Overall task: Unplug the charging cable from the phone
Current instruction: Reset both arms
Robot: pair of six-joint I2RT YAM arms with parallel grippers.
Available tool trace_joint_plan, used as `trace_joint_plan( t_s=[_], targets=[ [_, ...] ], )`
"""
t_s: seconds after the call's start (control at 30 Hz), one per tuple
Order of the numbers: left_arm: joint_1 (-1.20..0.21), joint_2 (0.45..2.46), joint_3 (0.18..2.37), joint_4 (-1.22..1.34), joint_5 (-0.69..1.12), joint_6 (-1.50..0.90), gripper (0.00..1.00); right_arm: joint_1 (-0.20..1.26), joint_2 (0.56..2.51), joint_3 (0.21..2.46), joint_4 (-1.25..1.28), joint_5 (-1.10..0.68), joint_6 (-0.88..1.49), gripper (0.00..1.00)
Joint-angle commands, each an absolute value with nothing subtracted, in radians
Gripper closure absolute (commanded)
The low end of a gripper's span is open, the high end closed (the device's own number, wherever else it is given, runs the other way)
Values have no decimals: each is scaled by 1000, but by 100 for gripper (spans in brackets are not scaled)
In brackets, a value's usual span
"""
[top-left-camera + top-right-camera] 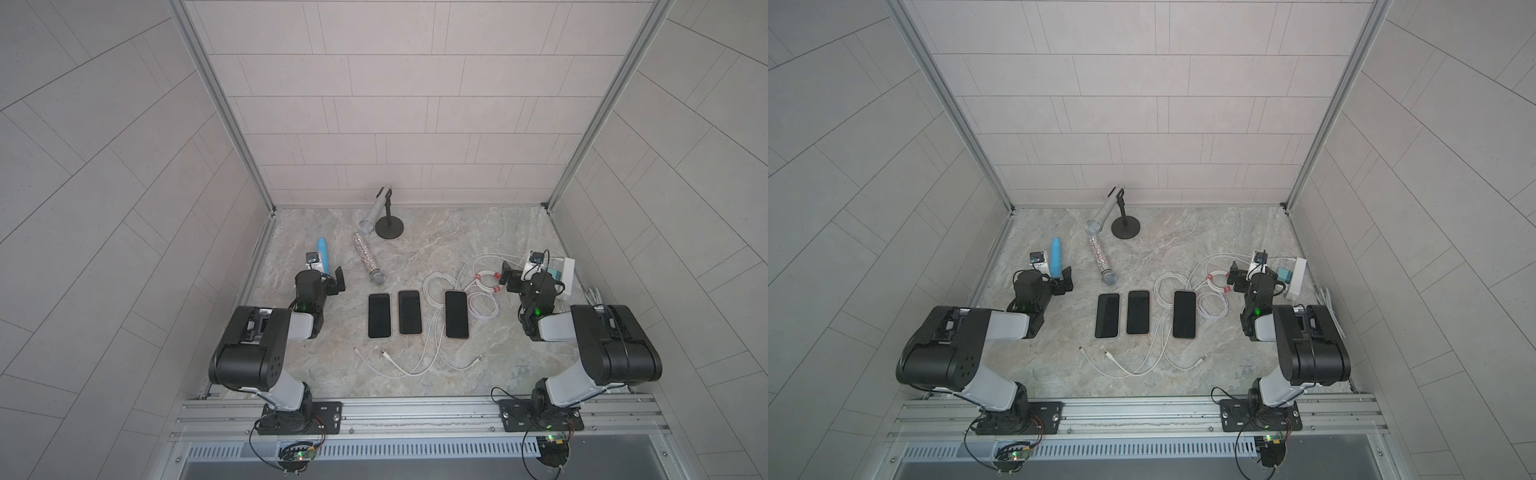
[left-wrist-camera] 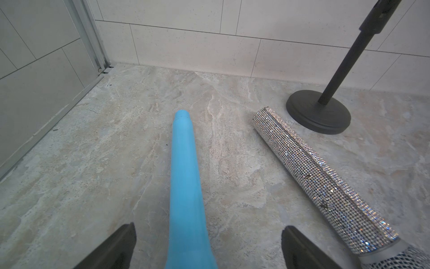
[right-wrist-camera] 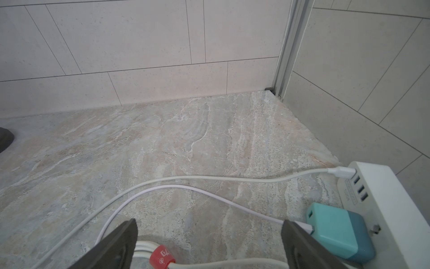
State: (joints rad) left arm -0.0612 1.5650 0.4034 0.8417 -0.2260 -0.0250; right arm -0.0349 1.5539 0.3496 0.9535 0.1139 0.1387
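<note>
Three dark phones lie face up side by side mid-table: left (image 1: 379,315), middle (image 1: 409,312), right (image 1: 456,314). White charging cables (image 1: 432,336) run past the right phone's left side. Their connector ends (image 1: 385,353) lie loose on the table in front of the phones. My left gripper (image 1: 326,276) (image 2: 209,230) is open at the far left, straddling a blue handle (image 2: 185,174) without touching it. My right gripper (image 1: 521,272) (image 3: 209,224) is open at the far right, above a coiled cable with a red tie (image 3: 161,256).
A rhinestone microphone (image 1: 365,259) lies left of centre, and a silver microphone leans on a black stand (image 1: 389,228) at the back. A white power strip (image 3: 384,209) with a teal charger (image 3: 339,230) sits by the right wall, with cables plugged in.
</note>
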Motion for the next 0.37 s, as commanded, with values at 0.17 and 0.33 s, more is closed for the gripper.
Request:
trace_joint_plan(
  t_s=[0.17, 0.33],
  targets=[
    [-58, 1581, 417, 874, -210, -5, 0, -31, 1553, 360, 943, 104, 116, 0],
    [-49, 1570, 408, 876, -189, -10, 0, -28, 1551, 353, 953, 106, 112, 0]
  ],
)
